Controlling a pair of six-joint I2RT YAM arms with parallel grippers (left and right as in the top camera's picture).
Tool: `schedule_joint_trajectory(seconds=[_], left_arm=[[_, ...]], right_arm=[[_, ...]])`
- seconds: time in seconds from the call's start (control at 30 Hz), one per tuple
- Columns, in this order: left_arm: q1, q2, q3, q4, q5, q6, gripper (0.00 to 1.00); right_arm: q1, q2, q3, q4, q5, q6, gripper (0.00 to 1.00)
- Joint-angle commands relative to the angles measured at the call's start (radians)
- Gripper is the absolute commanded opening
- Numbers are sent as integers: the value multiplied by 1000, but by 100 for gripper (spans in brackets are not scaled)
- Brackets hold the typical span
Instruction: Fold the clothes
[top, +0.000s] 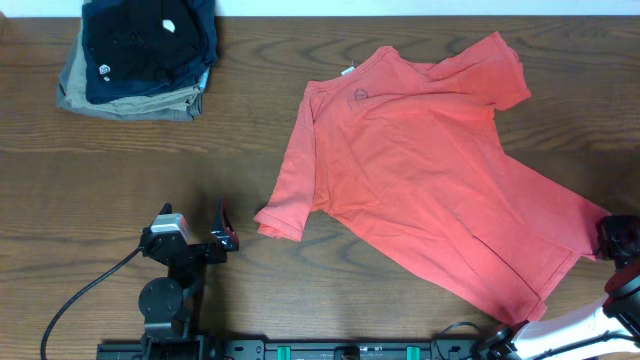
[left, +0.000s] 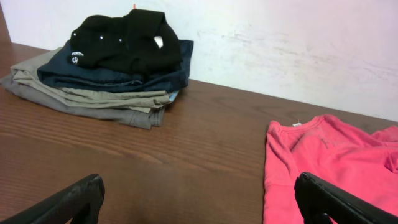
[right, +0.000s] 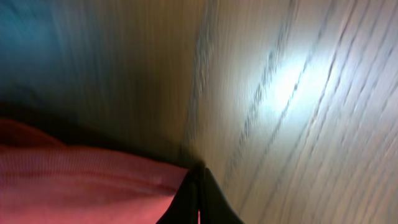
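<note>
One hem corner of the T-shirt (top: 420, 160) is being pinched by the right gripper (right: 199, 180), apparently needing a pull outward to the right next, while the left gripper (left: 199, 185) is idling open.

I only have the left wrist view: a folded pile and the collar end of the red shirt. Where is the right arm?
Observer: In the overhead view, the right gripper is at the far right, at a hem corner of the T-shirt.
Operator: Does it have cloth?
Observer: Yes. The right wrist view shows its fingers shut on the coral edge.
Operator: How is the shirt lying?
Observer: Mostly flat and diagonal, with both sleeves out. The near sleeve lies just right of your open left gripper, not touching it.
</note>
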Motion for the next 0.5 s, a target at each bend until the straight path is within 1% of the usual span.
schedule_joint_trajectory(seconds=[0.0,0.23,0.33,0.47], left_arm=[[-5,-6,-16,-34,11,6,98],[-5,-6,-16,-34,11,6,98],[-5,-6,-16,-34,11,6,98],[-5,-6,-16,-34,11,6,98]], right_arm=[[-8,-74,9,-13,-13,10,1],[-7,-248,55,-13,-151,8,1],[0,-290,80,3,-199,5,1],[40,-299,103,51,-217,5,1]])
